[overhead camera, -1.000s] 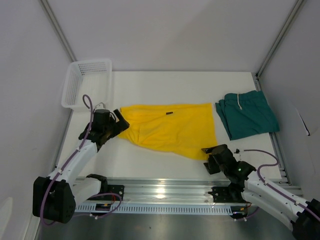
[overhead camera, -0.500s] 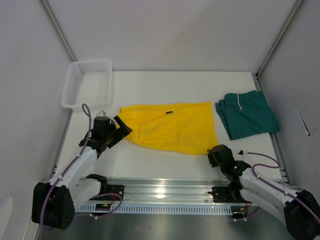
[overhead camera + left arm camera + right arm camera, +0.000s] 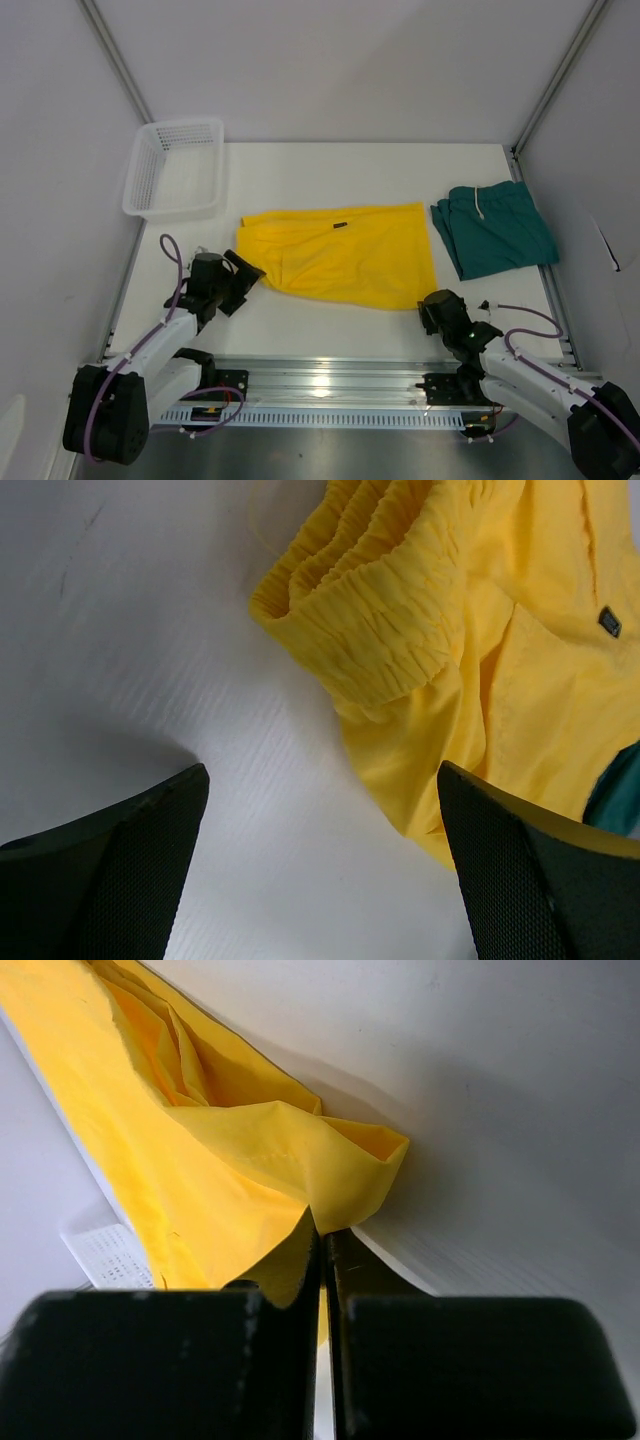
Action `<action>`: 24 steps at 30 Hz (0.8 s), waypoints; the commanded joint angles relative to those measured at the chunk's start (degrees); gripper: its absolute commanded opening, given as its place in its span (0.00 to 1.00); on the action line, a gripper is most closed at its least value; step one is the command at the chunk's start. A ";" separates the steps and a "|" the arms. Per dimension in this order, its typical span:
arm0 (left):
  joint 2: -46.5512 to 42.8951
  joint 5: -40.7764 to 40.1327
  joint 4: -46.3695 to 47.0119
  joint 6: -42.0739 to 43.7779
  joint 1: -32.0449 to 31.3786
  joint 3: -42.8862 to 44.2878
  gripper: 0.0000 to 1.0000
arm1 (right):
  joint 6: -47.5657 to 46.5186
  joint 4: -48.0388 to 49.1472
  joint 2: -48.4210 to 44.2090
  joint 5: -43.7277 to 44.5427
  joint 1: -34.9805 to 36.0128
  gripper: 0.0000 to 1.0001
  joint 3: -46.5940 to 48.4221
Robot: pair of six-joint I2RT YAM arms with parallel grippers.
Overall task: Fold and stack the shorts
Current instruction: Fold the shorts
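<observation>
The right tool is pinched fully closed on the near right corner of the yellow shorts, a small fold of thin, slightly glossy cloth bunched up just above its black fingers. The left tool stands spread as wide as it goes with nothing in it, its textured black pads hovering over bare worktop just short of the gathered, ribbed elastic waistband at the yellow pair's left end. Those yellow shorts lie spread out flat across the middle of the white worktop, wrinkled along the near edge, a small black logo tag showing near the far hem. Off to the right, well apart, the dark teal-green shorts sit in a compact, roughly folded shape with their white drawstring on top. As I read it, the green pair may be done already, while the yellow pair has yet to be folded and stacked. A white plastic mesh basket sits at the far left corner.
</observation>
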 commanded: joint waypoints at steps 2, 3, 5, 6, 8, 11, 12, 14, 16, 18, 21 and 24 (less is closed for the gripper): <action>0.54 -1.02 10.44 -9.52 0.22 -3.55 0.99 | -0.51 -1.39 -0.39 3.56 -0.31 0.00 0.65; 0.89 -1.98 10.88 -11.27 0.22 -3.73 0.99 | -0.51 -1.39 -0.39 3.47 -0.31 0.00 0.65; 0.98 -4.70 11.67 -12.68 0.22 -4.26 0.99 | -0.42 -1.66 -0.39 3.29 -0.31 0.00 0.56; 0.98 -5.50 11.76 -13.56 0.31 -4.34 0.99 | -0.34 -1.66 -0.48 3.29 -0.31 0.00 0.56; 0.72 -6.82 11.77 -13.92 0.31 -4.35 0.99 | -0.16 -1.74 -0.66 3.29 -0.31 0.00 0.39; 0.01 -8.93 9.75 -15.85 0.39 -4.35 0.96 | 0.01 -2.45 -1.10 3.64 -0.31 0.00 0.47; -0.16 -9.89 9.05 -16.90 0.65 -4.35 0.95 | -0.07 -2.62 -1.44 3.73 -0.31 0.00 0.47; -1.21 -10.34 9.47 -17.52 1.36 -4.96 0.92 | -0.16 -2.97 -1.80 3.91 -0.22 0.00 0.47; -2.09 -11.04 9.30 -18.93 1.80 -5.22 0.89 | -0.16 -3.24 -2.06 3.99 -0.31 0.00 0.47; -2.19 -11.74 9.48 -20.94 1.80 -5.49 0.84 | -0.07 -3.50 -2.33 4.17 -0.31 0.00 0.30; -1.05 -12.28 10.27 -23.76 1.89 -5.58 0.81 | 0.02 -3.50 -2.42 4.17 -0.31 0.00 0.21; 1.41 -11.23 14.30 -24.20 1.80 -5.23 0.81 | -0.16 -3.59 -2.50 4.26 -0.31 0.00 0.47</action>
